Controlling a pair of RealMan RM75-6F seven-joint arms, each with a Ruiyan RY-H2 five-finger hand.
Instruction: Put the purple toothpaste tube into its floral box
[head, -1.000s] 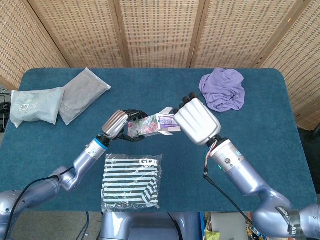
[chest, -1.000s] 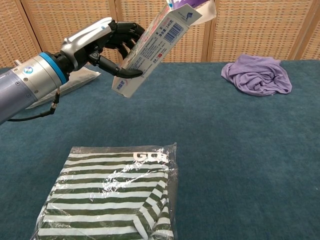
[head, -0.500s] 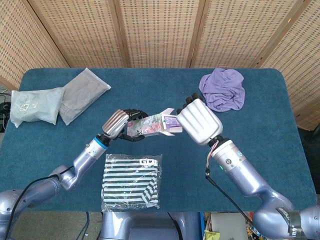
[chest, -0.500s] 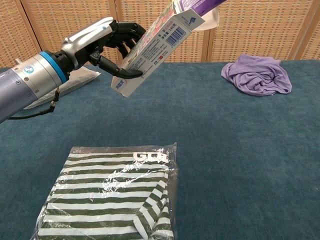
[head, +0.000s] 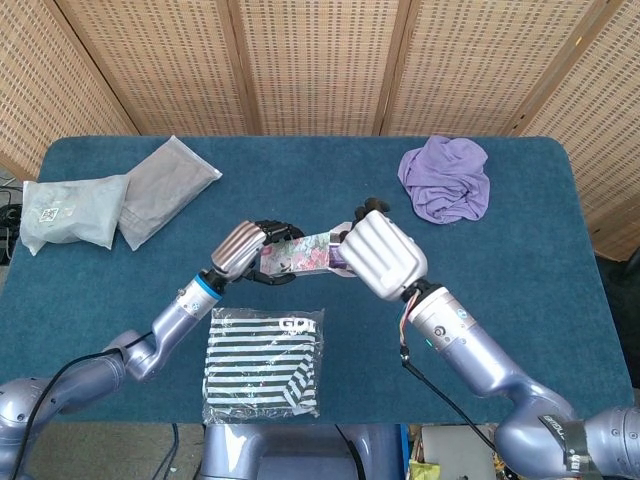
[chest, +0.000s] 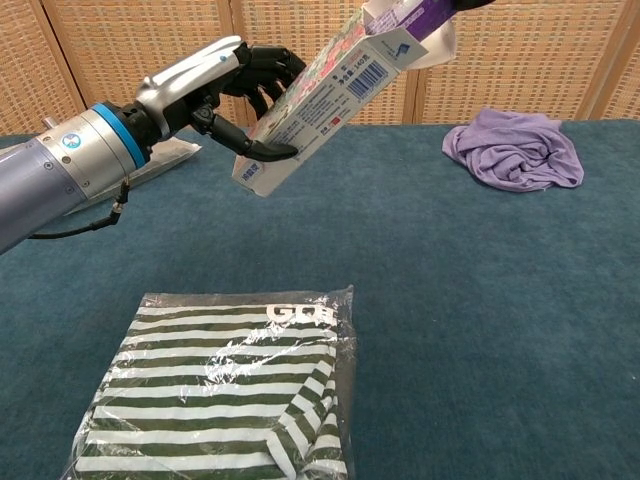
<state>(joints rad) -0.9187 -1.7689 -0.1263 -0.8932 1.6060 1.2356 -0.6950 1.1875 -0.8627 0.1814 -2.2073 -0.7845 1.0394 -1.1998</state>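
Nearest to me, a striped shirt in a clear plastic bag (head: 263, 362) lay flat and shiny on the blue table (head: 520, 260). Above it, my left hand (head: 243, 253) held the floral box (head: 302, 254) by its closed end, fingers wrapped around the thin cardboard, and the box was lifted and tilted with the open mouth upward to the right. At that mouth was the purple toothpaste tube (chest: 412, 15), its end already inside between the open flaps. My right hand (head: 377, 253) was at the tube, but it showed only its smooth metal back, so I cannot tell how the fingers held it. I judged the tube light, soft and a little slippery, best held near its stiff end; the box would crush easily if squeezed. Farther away lay a crumpled purple cloth (head: 446, 180) and two grey soft packages (head: 112, 205).
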